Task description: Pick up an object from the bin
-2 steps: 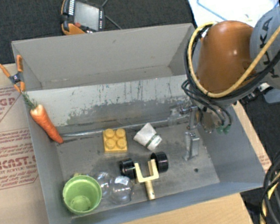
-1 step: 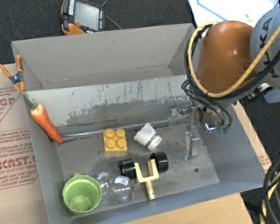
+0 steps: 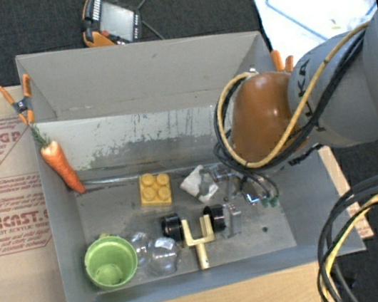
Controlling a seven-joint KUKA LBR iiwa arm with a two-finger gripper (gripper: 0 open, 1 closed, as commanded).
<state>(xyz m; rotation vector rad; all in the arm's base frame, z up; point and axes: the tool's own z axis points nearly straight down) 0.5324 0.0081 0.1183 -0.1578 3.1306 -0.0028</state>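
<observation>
My gripper [image 3: 229,206] hangs low over the bin floor, right of the middle, under the brown wrist cover. Its metal tip is right beside a small black cylinder [image 3: 215,219]. That cylinder sits at the right prong of a pale yellow fork-shaped piece [image 3: 199,239], and a second black cylinder [image 3: 171,226] is at the left prong. A crumpled white thing [image 3: 194,182] lies just up and left of the gripper.
A yellow studded block [image 3: 154,189] lies left of the white thing. A green cup [image 3: 110,262] stands in the front left corner with a clear plastic piece [image 3: 156,253] beside it. An orange toy carrot [image 3: 60,166] leans on the left wall. The arm and its cables cover the bin's right side.
</observation>
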